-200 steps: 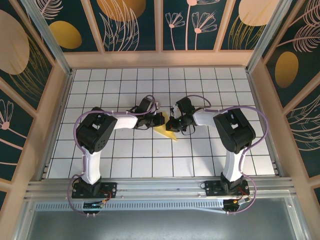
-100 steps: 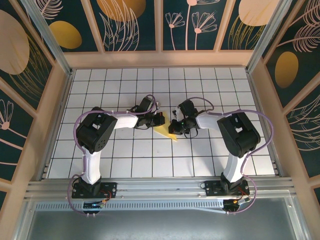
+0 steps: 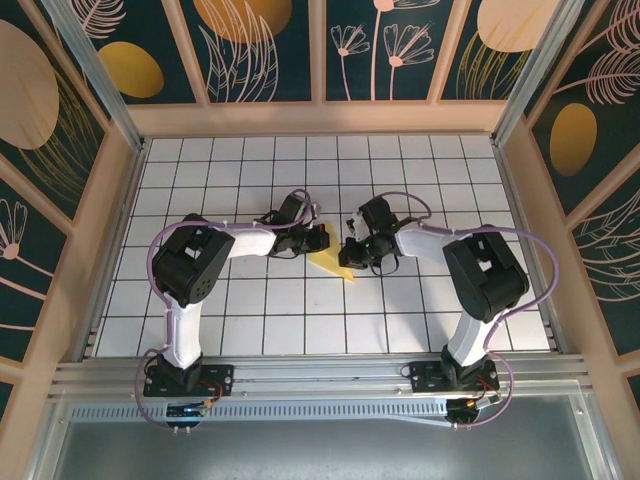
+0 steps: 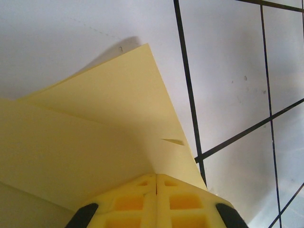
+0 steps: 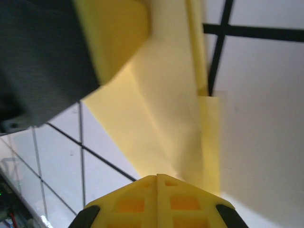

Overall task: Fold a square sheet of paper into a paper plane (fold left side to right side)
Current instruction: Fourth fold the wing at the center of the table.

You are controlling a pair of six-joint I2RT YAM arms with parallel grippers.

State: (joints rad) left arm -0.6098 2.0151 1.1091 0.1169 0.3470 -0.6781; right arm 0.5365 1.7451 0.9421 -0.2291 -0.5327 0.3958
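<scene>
Step in hand: mid-fold, creasing. The square sheet of paper (image 3: pixel 331 263) is already folded down to a small layered piece with a pointed corner, lying on the counter (image 3: pixel 250 320) near the middle, between the two arms and partly under both wrists. Not a plane yet, by the look of it. Left pincer (image 3: pixel 318 238) is pressed together, tips down on the sheet's upper-left part; left wrist cam shows the closed tips (image 4: pixel 156 176) sitting on a flap w/ layered edges and a crease running off to the left. Right pincer (image 3: pixel 350 250) is also pressed together, tips (image 5: pixel 156 178) on the sheet from the right side, w/ a fold line running away from them and the left pincer's yellow finger (image 5: pixel 114 28) just beyond. Both look to be pinching a layer, tho can't rule out just pressing flat. Next move, prob: one pincer pins the sheet while the other slides along the crease or lifts the left flap over to the right; needs light pressure so the thin paper doesn't skid or tear. Vs 1 s ago: right arm's elbow swung outward to the right and its wrist twisted a bit; left arm and sheet approx. same spot; both pincers stayed closed.
</scene>
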